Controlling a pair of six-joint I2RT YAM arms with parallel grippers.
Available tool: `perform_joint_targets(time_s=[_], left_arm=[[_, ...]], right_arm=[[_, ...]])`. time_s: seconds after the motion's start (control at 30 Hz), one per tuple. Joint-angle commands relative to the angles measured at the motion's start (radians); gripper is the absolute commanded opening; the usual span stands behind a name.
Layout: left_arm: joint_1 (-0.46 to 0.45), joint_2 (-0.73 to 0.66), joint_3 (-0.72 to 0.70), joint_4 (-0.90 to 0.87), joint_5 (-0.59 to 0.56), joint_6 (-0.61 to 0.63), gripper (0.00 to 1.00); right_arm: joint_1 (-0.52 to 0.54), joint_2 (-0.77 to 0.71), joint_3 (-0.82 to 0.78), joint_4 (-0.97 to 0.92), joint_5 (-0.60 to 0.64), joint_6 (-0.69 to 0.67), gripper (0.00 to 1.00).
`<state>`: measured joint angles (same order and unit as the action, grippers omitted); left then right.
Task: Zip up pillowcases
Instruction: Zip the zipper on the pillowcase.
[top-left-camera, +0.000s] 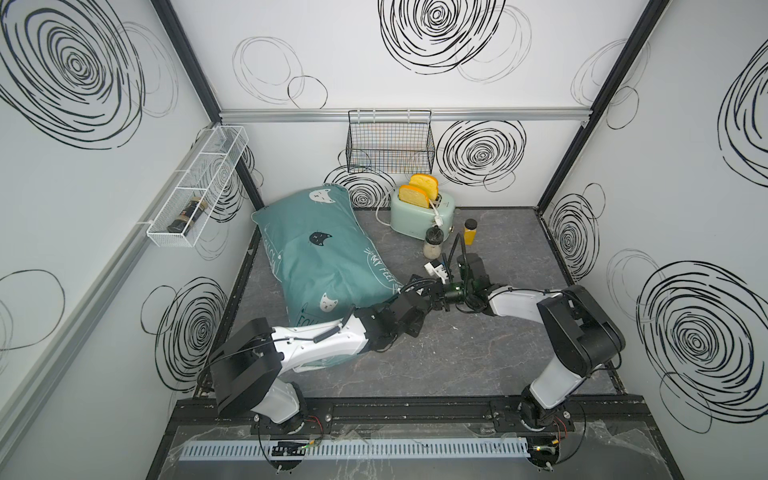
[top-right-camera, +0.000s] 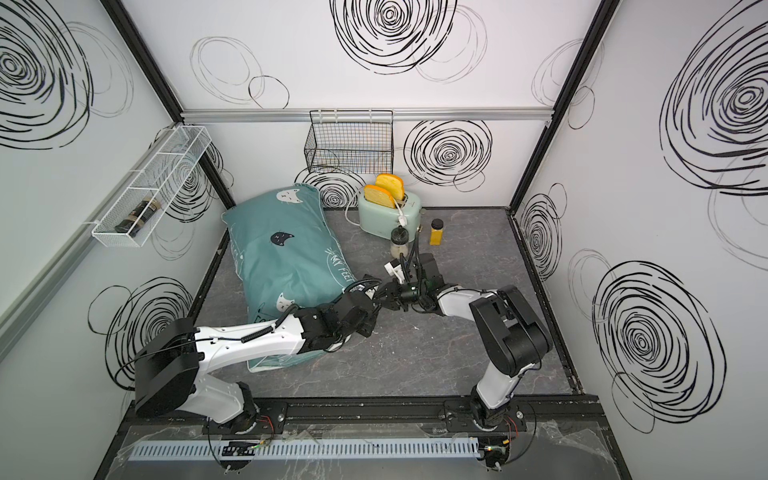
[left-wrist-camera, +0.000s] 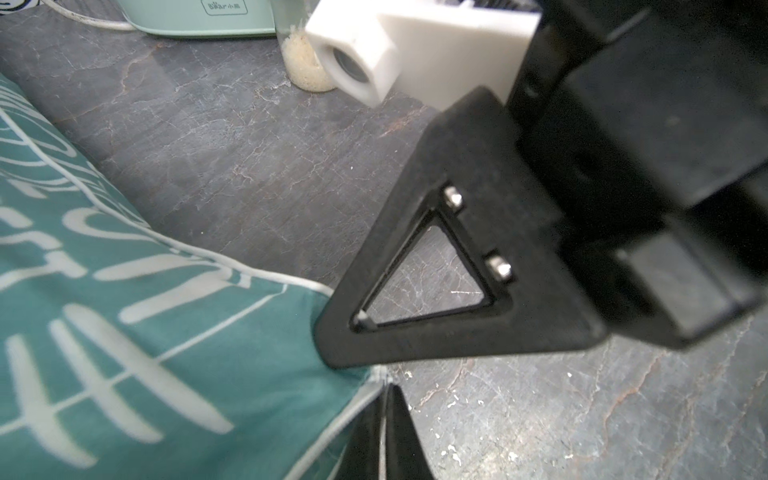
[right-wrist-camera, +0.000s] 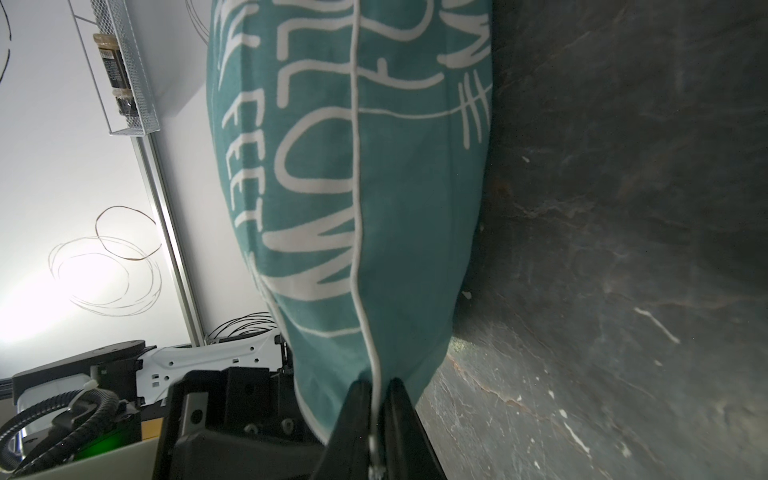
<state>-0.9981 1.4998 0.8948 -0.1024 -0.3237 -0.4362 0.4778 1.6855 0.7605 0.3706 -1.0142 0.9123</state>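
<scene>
Both left gripper (left-wrist-camera: 385, 401) and right gripper (right-wrist-camera: 377, 390) pinch pillowcase (top-left-camera: 316, 257) on marbled tabletop (top-left-camera: 478, 353), swirl-painted walls (top-left-camera: 353, 62) around.

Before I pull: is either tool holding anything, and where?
Both hold the pillowcase at one corner: the right tool pinches the white piping, the left tool the edge beside it.

1. Mint-green toaster (top-left-camera: 430, 219) (the landmark here), standing on the dark marbled tabletop (top-left-camera: 457, 353) near the back wall; two yellow toast slices (top-left-camera: 415, 196) stand in its slots.
2. White cord (top-left-camera: 378, 217), looping off the toaster's side.
3. Jar of pale grains (top-left-camera: 432, 247), black-lidded, just in front of the toaster.
4. Jar of yellow contents (top-left-camera: 469, 236), black-lidded, near the toaster's front, beside item 3.
5. Black wire basket (top-left-camera: 390, 143), hung on the wall above and behind the toaster.
6. White wire basket (top-left-camera: 195, 195), on the side wall well apart from the toaster; a dark bottle (top-left-camera: 185, 217) lies in its end compartment.
</scene>
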Motion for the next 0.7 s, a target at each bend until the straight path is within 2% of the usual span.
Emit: perform_joint_targets(time_s=[0.0,0.17,0.67], left_arm=[[0.012,0.010,0.025,0.014,-0.021,-0.019,0.00],[0.011,-0.027,0.002,0.009,-0.013,-0.035,0.00],[0.012,-0.069,-0.023,-0.057,0.018,-0.078,0.00]], right_arm=[[0.005,0.008,0.017,0.024,-0.023,0.000,0.08],[-0.008,-0.010,0.002,0.045,-0.023,0.022,0.00],[-0.033,-0.074,-0.019,0.044,0.025,0.051,0.00]])
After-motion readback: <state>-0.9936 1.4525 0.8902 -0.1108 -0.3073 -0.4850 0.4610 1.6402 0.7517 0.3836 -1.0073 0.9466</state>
